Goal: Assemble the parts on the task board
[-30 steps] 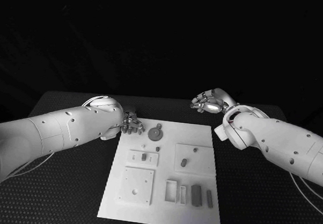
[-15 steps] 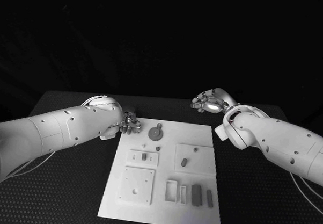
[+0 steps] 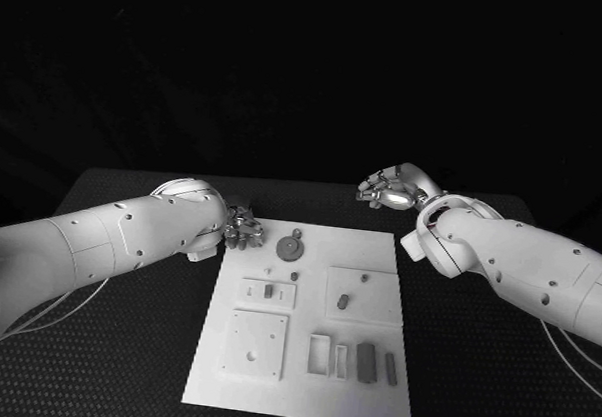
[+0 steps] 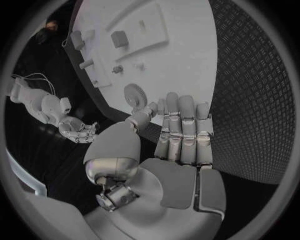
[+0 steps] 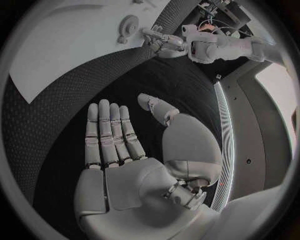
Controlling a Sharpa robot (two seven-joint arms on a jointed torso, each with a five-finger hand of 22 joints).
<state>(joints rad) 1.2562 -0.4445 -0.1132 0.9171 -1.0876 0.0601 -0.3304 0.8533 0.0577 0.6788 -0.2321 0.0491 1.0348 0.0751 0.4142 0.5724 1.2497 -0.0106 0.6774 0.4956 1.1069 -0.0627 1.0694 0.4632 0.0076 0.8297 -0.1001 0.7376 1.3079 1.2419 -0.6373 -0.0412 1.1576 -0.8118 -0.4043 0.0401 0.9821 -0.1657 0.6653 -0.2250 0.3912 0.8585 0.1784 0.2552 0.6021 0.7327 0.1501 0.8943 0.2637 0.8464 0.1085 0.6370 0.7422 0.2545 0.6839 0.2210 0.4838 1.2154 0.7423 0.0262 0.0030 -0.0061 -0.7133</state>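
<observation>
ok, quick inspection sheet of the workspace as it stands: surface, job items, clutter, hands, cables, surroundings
Surface: black textured table, task board lying in its middle.
Job's things: gear-shaped part at the board's far end near the left hand; blocks beside empty trays at the near end.
Clutter: nothing seen.
Hands: left hand mostly closed at the board's far left corner, holding nothing; right hand open, off the board beyond its far right corner.
Cables: thin cable under the right arm.
Surroundings: dark; nothing seen.
</observation>
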